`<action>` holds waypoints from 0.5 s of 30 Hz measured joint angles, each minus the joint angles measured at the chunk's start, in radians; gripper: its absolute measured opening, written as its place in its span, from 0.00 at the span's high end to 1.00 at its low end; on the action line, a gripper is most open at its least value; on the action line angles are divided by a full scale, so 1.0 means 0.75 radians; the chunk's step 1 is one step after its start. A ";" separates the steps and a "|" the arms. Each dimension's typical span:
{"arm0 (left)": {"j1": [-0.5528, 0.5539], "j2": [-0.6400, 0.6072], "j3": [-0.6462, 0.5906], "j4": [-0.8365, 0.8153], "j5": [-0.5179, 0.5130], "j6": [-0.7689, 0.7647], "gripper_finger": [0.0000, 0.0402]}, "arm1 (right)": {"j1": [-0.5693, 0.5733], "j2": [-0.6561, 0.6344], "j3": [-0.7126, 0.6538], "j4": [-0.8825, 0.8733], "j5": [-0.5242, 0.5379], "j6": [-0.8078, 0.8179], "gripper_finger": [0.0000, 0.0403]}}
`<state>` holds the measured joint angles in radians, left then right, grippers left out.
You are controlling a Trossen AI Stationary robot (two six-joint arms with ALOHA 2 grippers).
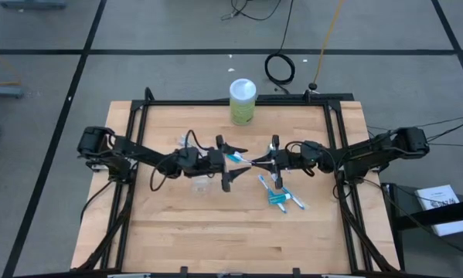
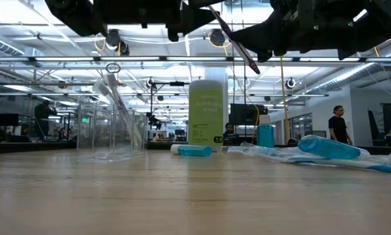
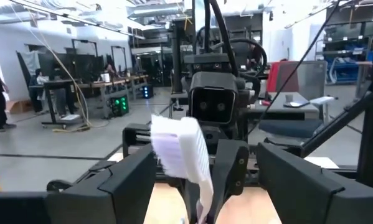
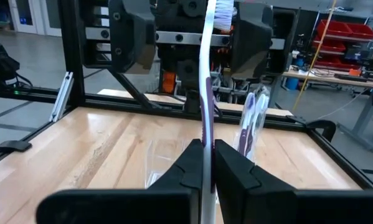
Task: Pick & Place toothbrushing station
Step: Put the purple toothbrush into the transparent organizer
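My right gripper [image 1: 265,162] [image 4: 208,155] is above the table's middle, shut on a slim white toothbrush [image 1: 246,159] that points toward the table's left. The brush head [image 3: 180,149] [image 4: 222,12] stands between the open fingers of my left gripper [image 1: 225,164] [image 3: 208,190]; I see no touch. The clear cup [image 1: 188,142] [image 2: 110,130] stands upright on the table behind the left gripper, with toothbrushes [image 4: 251,118] leaning in it. More toothbrushes and teal tubes [image 1: 281,197] lie flat near the right gripper. My right gripper pinches the toothbrush's handle [image 4: 206,134] between its two fingers. The fingers come level from the table's right and lie along the brush, which sticks out past the fingertips. The brush is lifted clear of the table, its head end [image 1: 235,157] toward the left gripper.
A green canister with a white lid [image 1: 243,100] [image 2: 206,114] stands at the table's far edge. A clear plastic piece [image 1: 200,186] lies under the left gripper. A teal tube [image 2: 194,151] lies some way in front of the canister. A black frame [image 1: 239,102] rims the table. People stand in the room beyond.
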<state>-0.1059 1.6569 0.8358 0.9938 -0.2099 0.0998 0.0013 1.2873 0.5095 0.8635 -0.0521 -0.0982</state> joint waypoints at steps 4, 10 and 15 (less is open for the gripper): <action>0.001 -0.004 -0.001 0.002 -0.005 0.001 0.31 | 0.000 0.000 0.000 0.001 0.000 -0.007 0.97; 0.002 -0.004 -0.001 -0.001 -0.011 0.001 0.31 | 0.001 -0.001 0.000 0.075 -0.003 -0.021 0.97; 0.008 -0.004 -0.001 0.006 -0.004 0.001 0.31 | 0.001 -0.001 0.000 0.082 -0.004 -0.024 0.97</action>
<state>-0.0998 1.6539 0.8349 0.9984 -0.2127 0.1002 0.0017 1.2867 0.5095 0.9249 -0.0551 -0.1162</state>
